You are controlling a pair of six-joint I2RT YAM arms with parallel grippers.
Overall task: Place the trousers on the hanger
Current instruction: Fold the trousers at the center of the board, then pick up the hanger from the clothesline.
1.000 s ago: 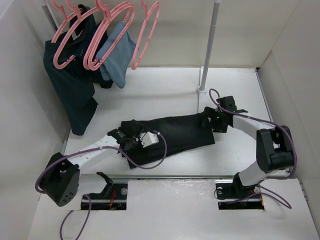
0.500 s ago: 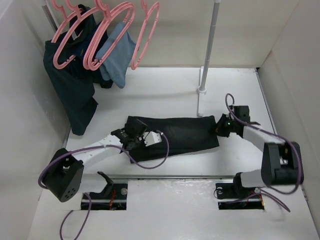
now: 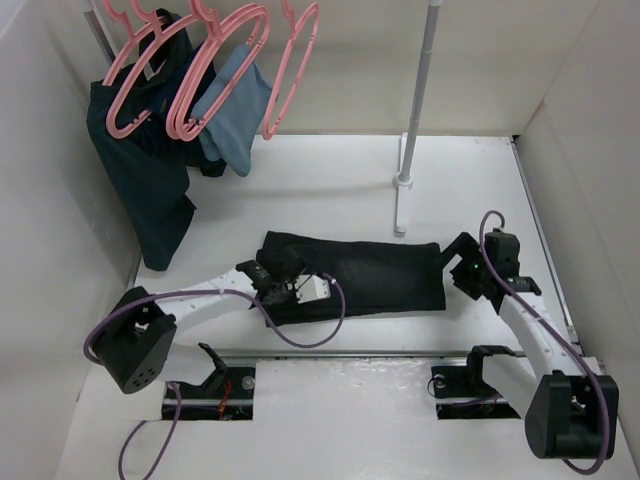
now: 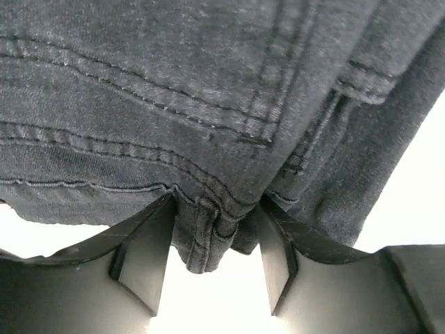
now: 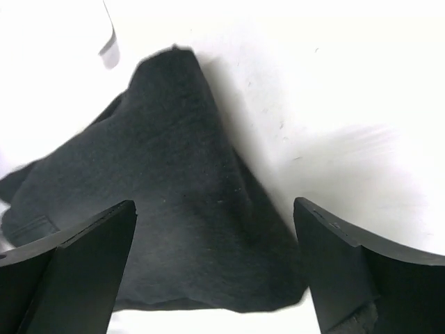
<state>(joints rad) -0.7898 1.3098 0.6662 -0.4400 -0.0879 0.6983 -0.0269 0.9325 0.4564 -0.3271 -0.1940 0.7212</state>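
Note:
The black trousers (image 3: 370, 270) lie folded in a long strip across the middle of the table. My left gripper (image 3: 277, 284) is at their left end, half open around a thick seamed fold (image 4: 208, 240) that bunches between its fingers (image 4: 142, 257). My right gripper (image 3: 457, 264) is open just past the strip's right end. The end of the cloth (image 5: 160, 174) lies flat on the table between its spread fingers (image 5: 334, 257), apart from both. Four pink hangers (image 3: 215, 70) hang on a rail at the back left, well away from both grippers.
A dark teal garment (image 3: 150, 180) and a light blue one (image 3: 235, 110) hang among the hangers at the back left. A white pole (image 3: 415, 100) stands on a base (image 3: 400, 210) behind the trousers. White walls close in both sides.
The trousers have slid right and been drawn out straighter. My right gripper moved right and nearer and has let go of the trousers' right end. My left gripper stayed about where it was, at its fold.

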